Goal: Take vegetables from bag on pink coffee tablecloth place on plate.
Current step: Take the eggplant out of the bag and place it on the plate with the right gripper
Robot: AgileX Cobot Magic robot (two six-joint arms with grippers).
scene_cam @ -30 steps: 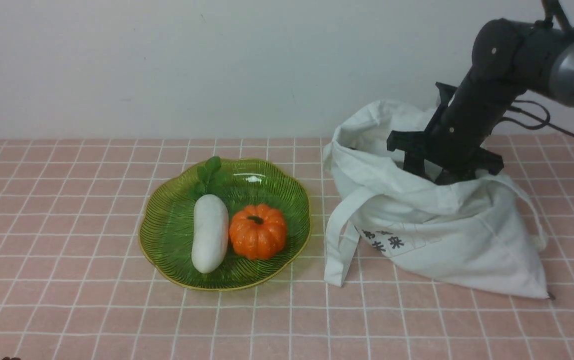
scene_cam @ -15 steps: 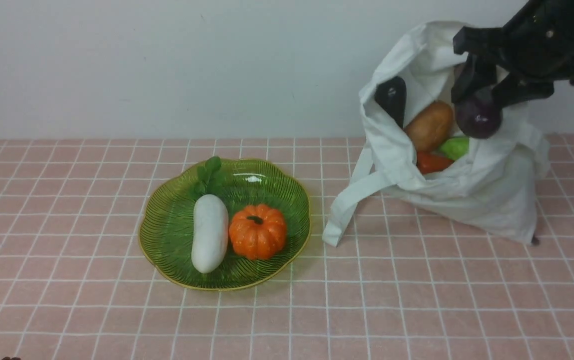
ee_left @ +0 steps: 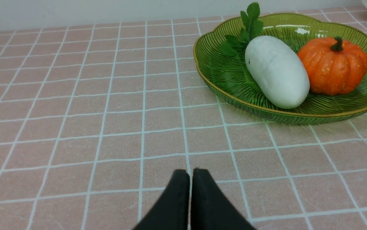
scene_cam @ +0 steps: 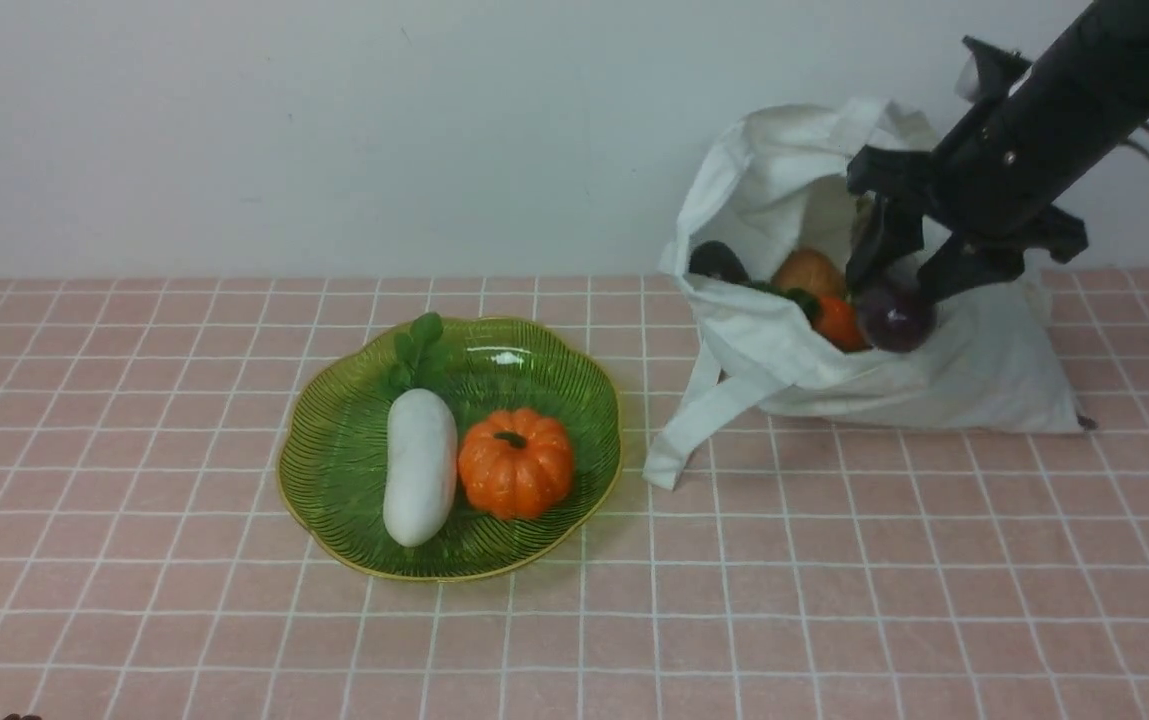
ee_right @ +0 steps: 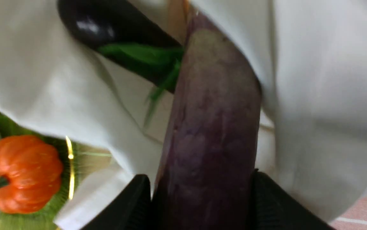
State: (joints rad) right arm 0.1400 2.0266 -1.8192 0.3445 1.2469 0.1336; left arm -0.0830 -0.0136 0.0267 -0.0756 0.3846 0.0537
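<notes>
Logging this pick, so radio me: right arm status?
Right gripper shut on purple vegetable, at bag's mouth. Left gripper shut, empty. Bag cloth crowding the grip.

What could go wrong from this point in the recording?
The long purple vegetable gripped in the right pincer has its far end under a fold of the white cloth bag; it might snag there and drag the bag along.

The glossy black eggplant with a green cap lies beside it in the bag, so a tug on the cloth could perhaps tip it out.
</notes>
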